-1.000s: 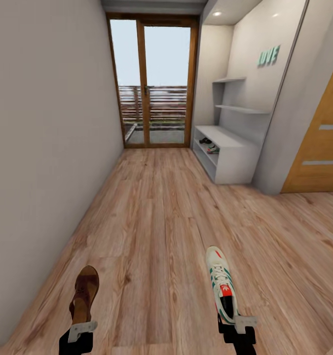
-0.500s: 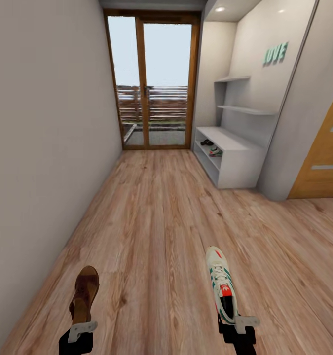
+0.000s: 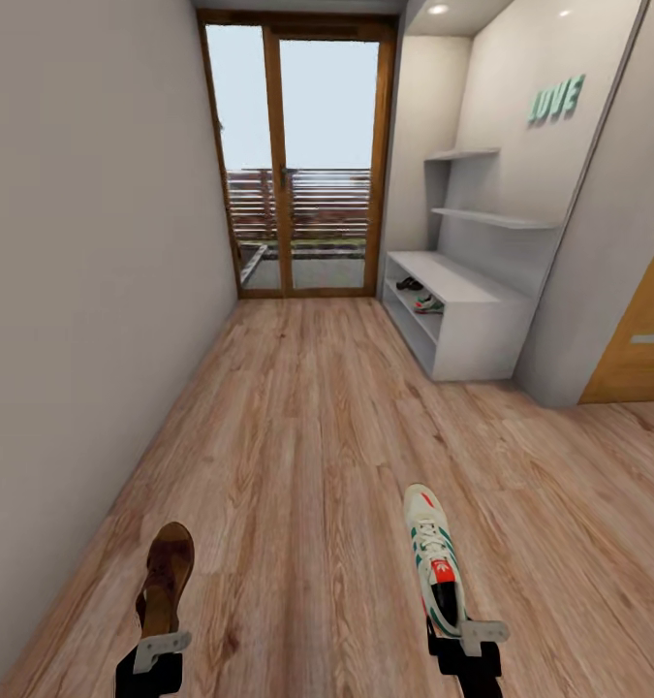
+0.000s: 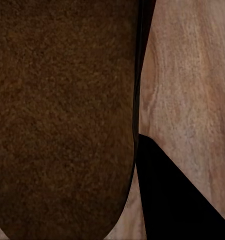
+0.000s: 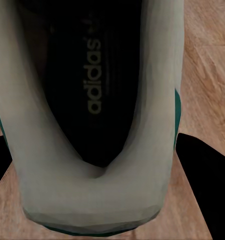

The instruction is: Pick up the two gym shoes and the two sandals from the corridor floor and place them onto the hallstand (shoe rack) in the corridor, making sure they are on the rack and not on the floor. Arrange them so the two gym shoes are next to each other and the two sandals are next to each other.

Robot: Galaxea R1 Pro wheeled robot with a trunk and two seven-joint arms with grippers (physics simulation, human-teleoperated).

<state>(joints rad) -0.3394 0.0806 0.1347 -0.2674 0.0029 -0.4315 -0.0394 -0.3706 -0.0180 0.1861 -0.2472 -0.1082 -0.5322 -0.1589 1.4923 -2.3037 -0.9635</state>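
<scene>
Two shoes in hand: our left gripper (image 3: pixel 160 648) clamps a sandal (image 3: pixel 167 576) by the heel, right gripper (image 3: pixel 467 637) a gym shoe (image 3: pixel 434 558), toes fwd so we reckon they'll slide onto the hallstand (image 3: pixel 467 320) w/ the other pair.

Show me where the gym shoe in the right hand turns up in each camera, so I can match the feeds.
Head view: the gym shoe sits low and right of centre, heel at the right hand, toe pointing down the corridor.
Right wrist view: the shoe's heel and dark insole loom close up.
Left wrist view: not in it; that feed has the sandal.
Shared landmark: the wood-plank corridor floor, under the shoe in both its views.
</scene>
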